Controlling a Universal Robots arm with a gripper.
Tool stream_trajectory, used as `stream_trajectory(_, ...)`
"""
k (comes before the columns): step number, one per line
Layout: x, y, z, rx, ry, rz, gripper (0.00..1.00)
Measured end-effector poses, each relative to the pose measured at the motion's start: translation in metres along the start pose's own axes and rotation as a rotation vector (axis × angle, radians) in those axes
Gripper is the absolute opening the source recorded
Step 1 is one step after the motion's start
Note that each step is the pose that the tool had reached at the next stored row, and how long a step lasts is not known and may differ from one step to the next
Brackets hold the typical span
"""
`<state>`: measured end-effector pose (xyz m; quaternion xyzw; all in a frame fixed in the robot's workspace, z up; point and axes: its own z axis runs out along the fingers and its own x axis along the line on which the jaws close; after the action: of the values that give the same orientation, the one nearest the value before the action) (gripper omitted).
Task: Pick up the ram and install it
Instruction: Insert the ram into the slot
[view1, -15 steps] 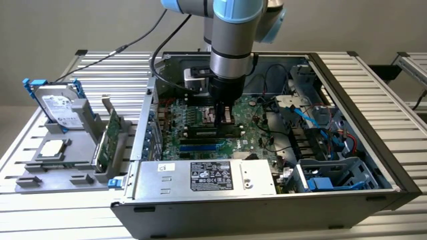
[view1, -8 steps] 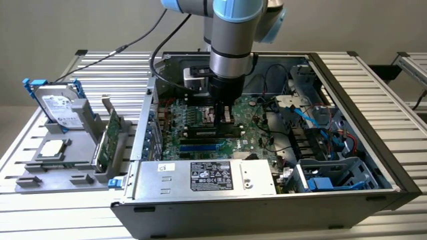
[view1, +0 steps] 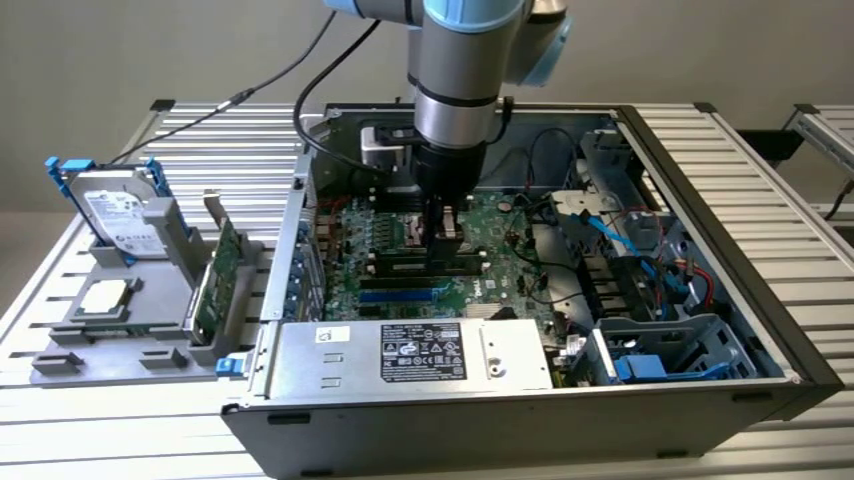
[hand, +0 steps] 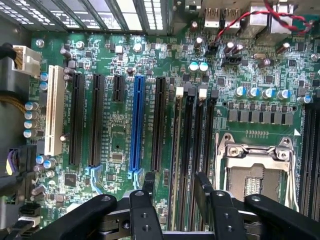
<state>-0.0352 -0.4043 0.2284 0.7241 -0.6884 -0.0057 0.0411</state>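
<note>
My gripper (view1: 442, 240) reaches down into the open computer case (view1: 721, 300), just above the motherboard (view1: 494, 240) and its memory slots (view1: 430, 266). In the wrist view the gripper (hand: 175, 179) is open, its black fingers (hand: 148, 182) standing either side of the memory slots (hand: 195, 150) without touching anything. Between them, a thin green-brown strip seen edge-on runs along one slot and looks like the ram (hand: 176, 145) seated there. I cannot tell whether the slot's latches are closed on it.
A grey holder (view1: 160, 350) at the exterior view's left carries a hard drive with blue rails (view1: 118, 215), a green expansion card (view1: 214, 275) and a processor (view1: 107, 297). The power supply (view1: 414, 352) and cables (view1: 601, 225) crowd the case. A processor socket (hand: 255, 172) lies beside the slots.
</note>
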Motion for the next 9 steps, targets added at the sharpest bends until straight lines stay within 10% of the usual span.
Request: stream_trajectory(9, 0.0005, 0.0014, -0.0109, -0.0074, -0.0007, 0.000, 0.37)
